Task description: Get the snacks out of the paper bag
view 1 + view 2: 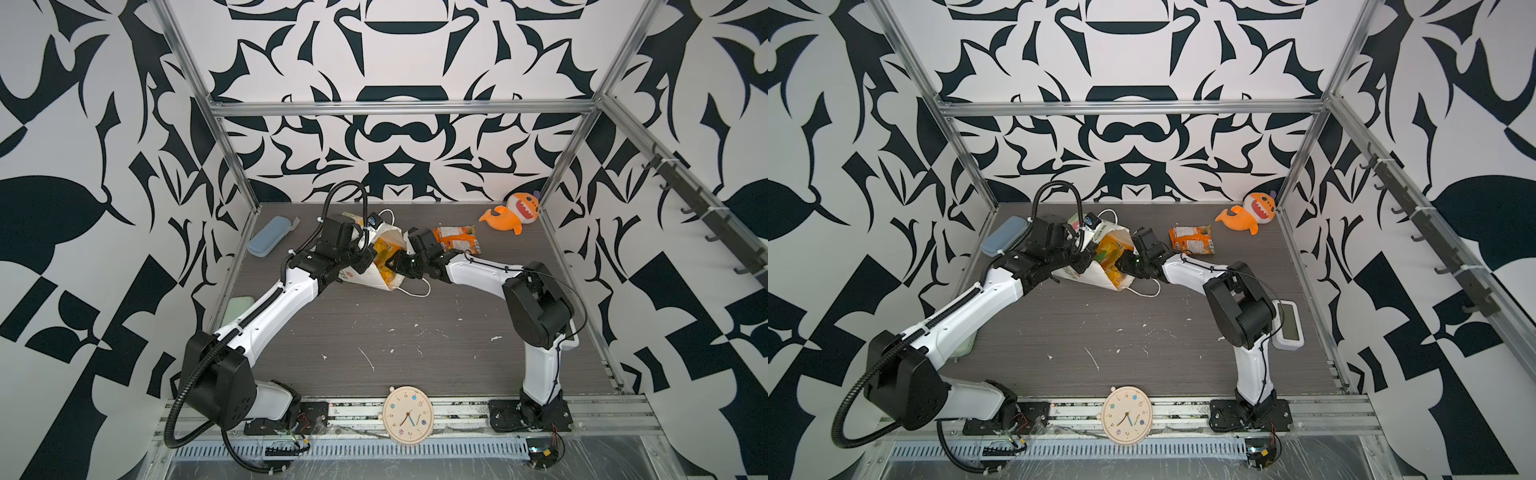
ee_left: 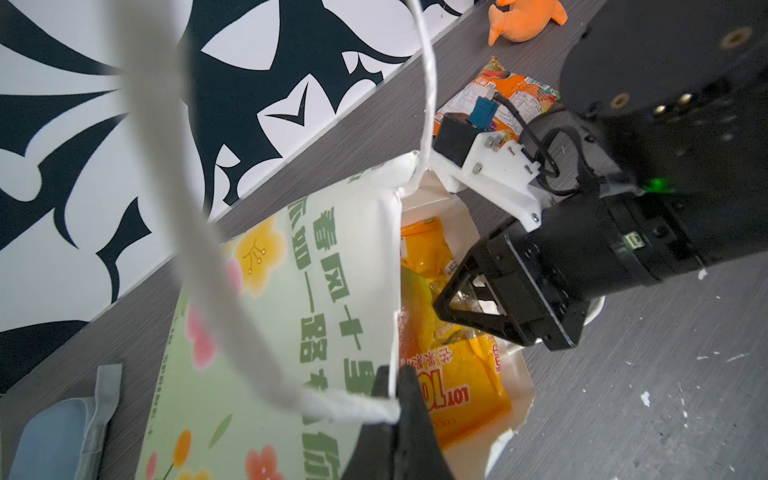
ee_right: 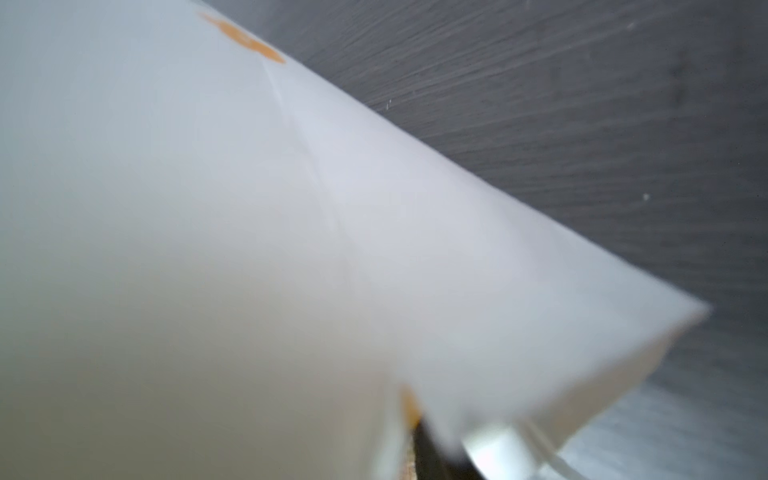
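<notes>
While the paper bag (image 2: pixel 291 311) lies on its side on the tabletop (image 1: pixel 374 332), the left fingers (image 2: pixel 409 399) are pinched tight on its rim by the cord handle (image 2: pixel 232 266). Right fingers (image 2: pixel 478 328) are inside the bag mouth over yellow packets (image 2: pixel 457 395); cannot tell their grip. One orange packet (image 1: pixel 457 239) lies just beside the bag.

On the paper bag (image 2: pixel 266 316): two columns of green Chinese characters, among them 春风十 and 一路. On the yellow packet (image 2: pixel 469 374) inside it: "LOT 10", the rest hidden, with small red Chinese characters. On the clock (image 1: pixel 408 414): dial numerals, too small to read.
</notes>
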